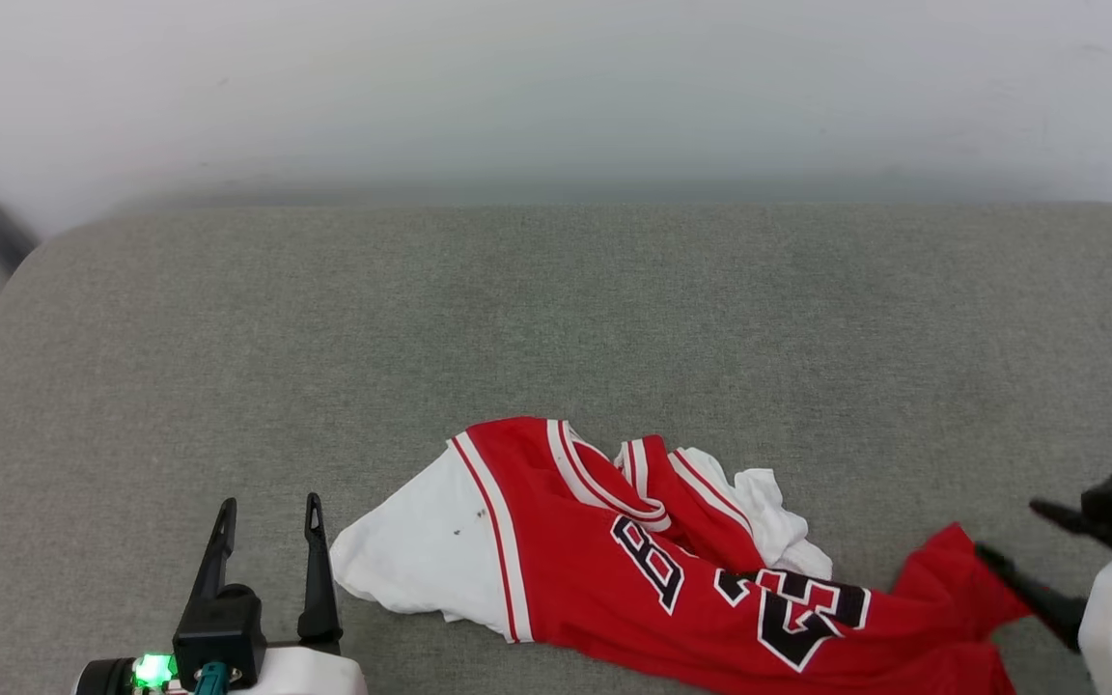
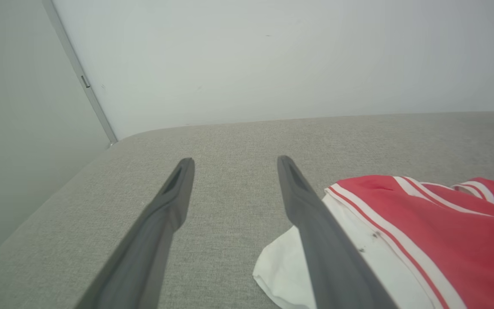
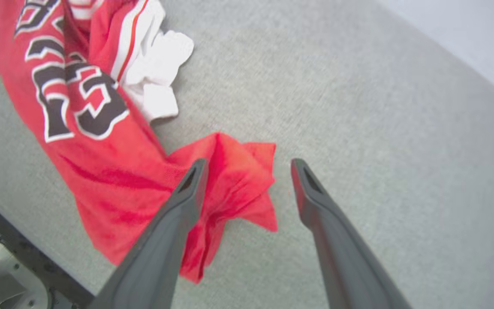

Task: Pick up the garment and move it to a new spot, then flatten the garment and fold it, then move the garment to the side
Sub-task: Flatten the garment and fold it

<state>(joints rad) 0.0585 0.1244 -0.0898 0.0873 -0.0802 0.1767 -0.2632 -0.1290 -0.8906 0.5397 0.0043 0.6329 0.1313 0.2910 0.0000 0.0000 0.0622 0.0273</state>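
Garment [image 1: 595, 565] lies crumpled on grey cushion [image 1: 556, 319], wall [image 1: 556, 87] behind.

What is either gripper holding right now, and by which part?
Nothing. Both the left gripper and right gripper stand open; the garment lies loose on the grey cushion.

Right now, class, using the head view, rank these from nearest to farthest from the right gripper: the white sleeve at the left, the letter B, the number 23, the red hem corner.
1. The red hem corner, at the right, just beside the right gripper.
2. The number 23, left of that corner.
3. The letter B, further left.
4. The white sleeve, at the far left end.
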